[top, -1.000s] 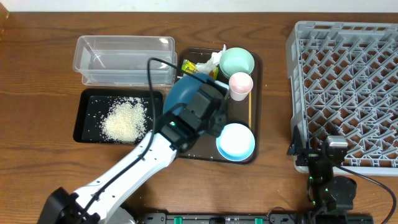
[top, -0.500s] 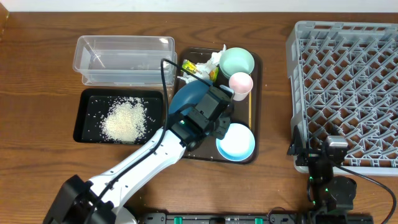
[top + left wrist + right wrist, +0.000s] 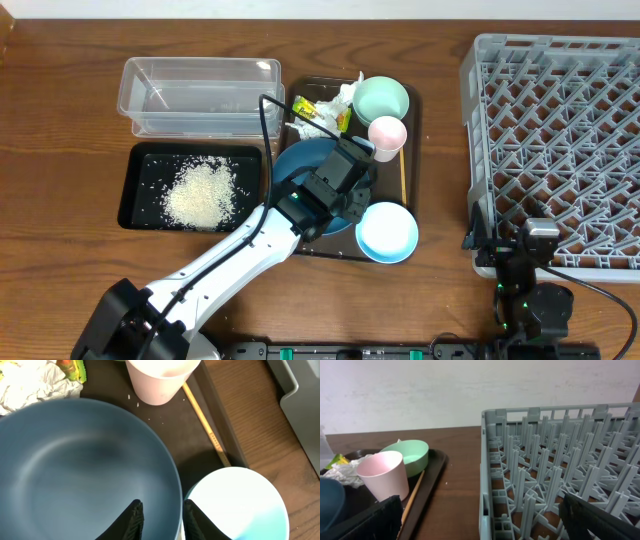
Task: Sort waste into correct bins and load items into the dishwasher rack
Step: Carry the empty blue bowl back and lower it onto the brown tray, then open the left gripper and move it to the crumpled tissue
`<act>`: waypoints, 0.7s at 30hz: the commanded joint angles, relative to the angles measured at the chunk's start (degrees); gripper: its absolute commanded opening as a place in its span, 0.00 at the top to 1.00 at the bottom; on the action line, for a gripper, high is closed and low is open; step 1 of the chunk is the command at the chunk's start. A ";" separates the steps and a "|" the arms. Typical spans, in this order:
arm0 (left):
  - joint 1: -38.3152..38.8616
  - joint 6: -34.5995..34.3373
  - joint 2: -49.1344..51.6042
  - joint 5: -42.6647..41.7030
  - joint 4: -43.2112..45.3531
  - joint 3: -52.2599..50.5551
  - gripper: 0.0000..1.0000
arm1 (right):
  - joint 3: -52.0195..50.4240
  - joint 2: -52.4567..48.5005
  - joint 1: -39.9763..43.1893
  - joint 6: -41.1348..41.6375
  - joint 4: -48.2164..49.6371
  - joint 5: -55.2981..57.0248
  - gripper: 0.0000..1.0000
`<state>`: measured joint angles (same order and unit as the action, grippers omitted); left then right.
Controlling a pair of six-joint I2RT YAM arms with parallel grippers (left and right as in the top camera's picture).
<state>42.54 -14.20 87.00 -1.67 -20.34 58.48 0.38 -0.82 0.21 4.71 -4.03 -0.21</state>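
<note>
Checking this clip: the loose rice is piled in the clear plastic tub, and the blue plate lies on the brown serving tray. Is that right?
Not quite. The rice is piled in the shallow black tray, not in the clear plastic tub, which holds no rice. The overhead view shows this. The blue plate does lie on the brown serving tray.

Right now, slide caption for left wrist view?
Left gripper astride blue plate rim, light blue bowl beside, pink cup beyond.

You've got no legible txt, labels or nos.; print on the wrapper (image 3: 305,106) is too small to read.
</note>
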 commanded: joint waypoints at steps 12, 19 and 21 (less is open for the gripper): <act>-5.33 3.72 1.88 4.85 -16.55 21.24 0.25 | -0.07 0.42 0.57 -0.72 -0.22 0.15 0.01; -8.83 13.81 15.06 0.48 -32.41 42.45 0.16 | -0.07 0.42 0.57 -0.72 -0.22 0.15 0.01; -8.85 13.68 18.23 4.79 -30.03 43.52 0.15 | -0.07 0.42 0.57 -0.72 -0.22 0.15 0.01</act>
<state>33.76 -4.32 99.90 0.23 -51.24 100.12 0.38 -0.75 0.21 4.71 -4.03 -0.21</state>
